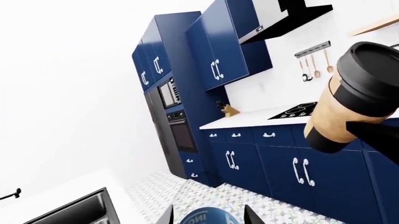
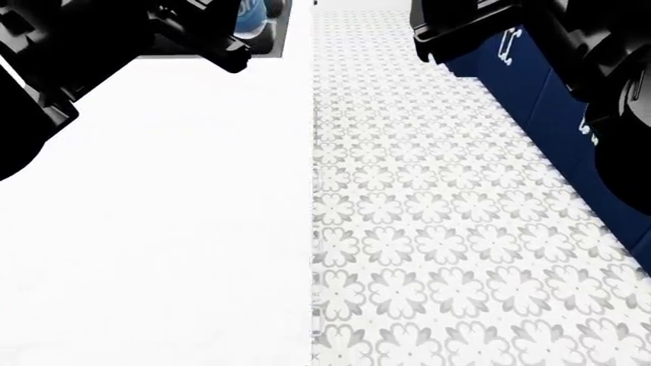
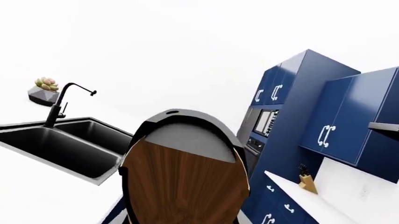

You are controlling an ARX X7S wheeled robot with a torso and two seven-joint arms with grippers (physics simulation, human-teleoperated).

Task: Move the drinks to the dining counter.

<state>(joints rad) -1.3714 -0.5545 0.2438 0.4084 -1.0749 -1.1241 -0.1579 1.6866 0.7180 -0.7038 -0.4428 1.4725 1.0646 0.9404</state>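
The water bottle (image 1: 206, 217) shows only its blue label, sitting between the two dark fingers of my left gripper (image 1: 209, 220), which is shut on it. In the head view a bit of that bottle (image 2: 250, 14) peeks out by the left gripper at the top, above the sink end of the white dining counter (image 2: 152, 213). The brown coffee cup (image 3: 184, 172) with its black lid fills the right wrist view, and my right gripper (image 3: 185, 220) is shut on it. The left wrist view shows this cup (image 1: 349, 100) held tilted in the air over the floor.
A dark double sink (image 3: 65, 142) with a black tap (image 3: 59, 105) and a small potted plant (image 3: 45, 89) sit in the counter. Navy cabinets (image 1: 274, 163) with a hob line the far side. A patterned tile floor (image 2: 437, 229) runs between them.
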